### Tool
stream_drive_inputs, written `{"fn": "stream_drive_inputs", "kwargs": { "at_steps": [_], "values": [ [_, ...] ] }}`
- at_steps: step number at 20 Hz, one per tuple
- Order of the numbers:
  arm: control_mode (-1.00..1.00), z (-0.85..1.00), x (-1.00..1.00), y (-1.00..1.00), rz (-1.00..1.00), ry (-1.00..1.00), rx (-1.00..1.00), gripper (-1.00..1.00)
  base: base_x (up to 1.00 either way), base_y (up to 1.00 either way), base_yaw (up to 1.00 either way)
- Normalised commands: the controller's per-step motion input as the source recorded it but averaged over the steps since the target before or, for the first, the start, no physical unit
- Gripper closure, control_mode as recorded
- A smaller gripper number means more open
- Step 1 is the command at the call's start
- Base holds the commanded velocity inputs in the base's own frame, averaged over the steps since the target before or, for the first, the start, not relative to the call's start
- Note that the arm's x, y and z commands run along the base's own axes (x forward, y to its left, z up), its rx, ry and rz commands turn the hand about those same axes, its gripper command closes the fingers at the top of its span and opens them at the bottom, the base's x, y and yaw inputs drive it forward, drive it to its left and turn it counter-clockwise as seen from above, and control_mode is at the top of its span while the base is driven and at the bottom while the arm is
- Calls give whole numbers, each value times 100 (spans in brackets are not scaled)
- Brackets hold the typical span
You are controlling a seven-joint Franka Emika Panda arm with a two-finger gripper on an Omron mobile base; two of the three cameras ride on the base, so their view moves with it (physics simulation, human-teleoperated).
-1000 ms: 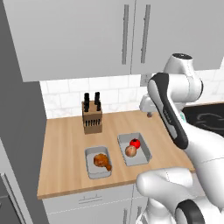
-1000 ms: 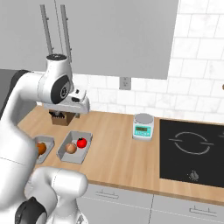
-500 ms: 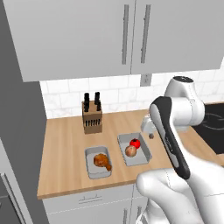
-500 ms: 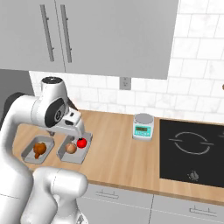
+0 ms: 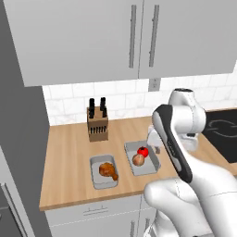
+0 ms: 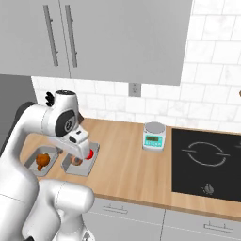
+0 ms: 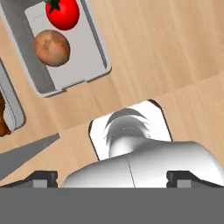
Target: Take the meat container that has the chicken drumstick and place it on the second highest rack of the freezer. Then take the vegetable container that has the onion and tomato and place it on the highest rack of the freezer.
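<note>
The meat container (image 5: pixel 104 171) lies on the wooden counter with the chicken drumstick (image 5: pixel 108 170) inside. Right of it is the vegetable container (image 5: pixel 142 159), holding the tomato (image 5: pixel 143 151) and the onion (image 5: pixel 138 159). From the hand view I see the vegetable container (image 7: pixel 65 48) at upper left with tomato (image 7: pixel 62 13) and onion (image 7: pixel 52 47), and the meat container's rim (image 7: pixel 11 105) at the left edge. My gripper (image 7: pixel 111 177) hangs open and empty above the counter's front edge, to one side of the vegetable container. The freezer's grey side (image 5: pixel 21 148) rises at the far left; its racks are hidden.
A knife block (image 5: pixel 97 121) stands at the back of the counter (image 5: pixel 69 152). A kitchen scale (image 6: pixel 154 136) sits near the black cooktop (image 6: pixel 207 160) to the right. Upper cabinets (image 5: pixel 134 37) hang overhead.
The arm has folded downward, and the hand has dropped from higher up to one side of the containers. The containers have not moved.
</note>
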Motion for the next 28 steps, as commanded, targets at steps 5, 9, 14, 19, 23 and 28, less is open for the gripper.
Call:
{"fn": "stream_drive_inputs", "kwargs": {
  "at_steps": [5,9,14,19,23,28],
  "values": [
    [-100,-13,0,28,-19,0,0,-100,0,0,0],
    [-100,-12,1,100,-20,-9,-1,-100,0,0,0],
    [-100,-9,0,100,-24,-6,0,-100,0,0,0],
    [-100,-23,-3,100,-29,0,0,-100,0,0,0],
    [-100,-30,0,72,-35,0,-4,-100,0,0,0],
    [-100,-27,0,47,-42,3,0,-100,0,0,0]
  ]
}}
